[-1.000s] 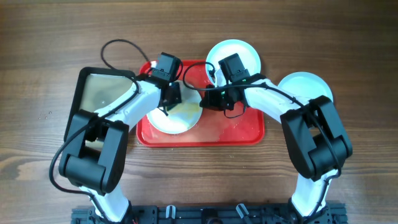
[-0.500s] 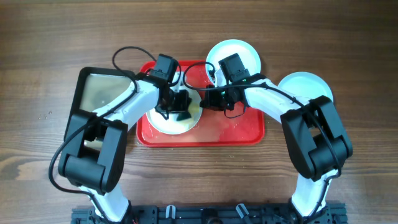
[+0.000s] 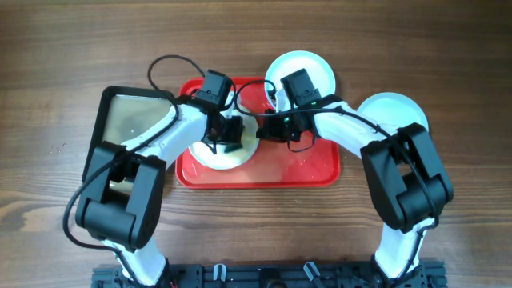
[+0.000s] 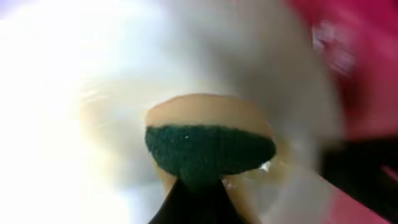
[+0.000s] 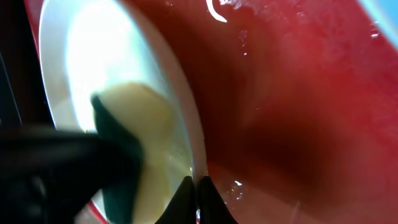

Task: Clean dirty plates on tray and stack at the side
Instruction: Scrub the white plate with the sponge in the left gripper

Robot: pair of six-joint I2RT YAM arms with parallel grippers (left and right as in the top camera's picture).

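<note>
The red tray (image 3: 304, 168) lies mid-table. One pale plate (image 3: 237, 158) with a yellowish film sits on its left half. My left gripper (image 3: 226, 134) is shut on a green and yellow sponge (image 4: 210, 149) pressed onto that plate (image 4: 93, 93). My right gripper (image 3: 261, 130) is shut on the plate's right rim; the right wrist view shows its fingers (image 5: 195, 186) pinching the rim of the plate (image 5: 106, 56) over the wet tray (image 5: 298, 112). A second plate (image 3: 308, 68) lies at the tray's far edge. A third plate (image 3: 396, 112) sits on the table to the right.
A black tray (image 3: 128, 128) with a glossy inner surface lies on the table left of the red tray. Both arms meet over the red tray's left half. The wooden table (image 3: 464, 64) runs all round.
My left gripper slid the sponge rightward across the plate, then back a little. The right gripper has kept its hold on the rim and has not moved.
</note>
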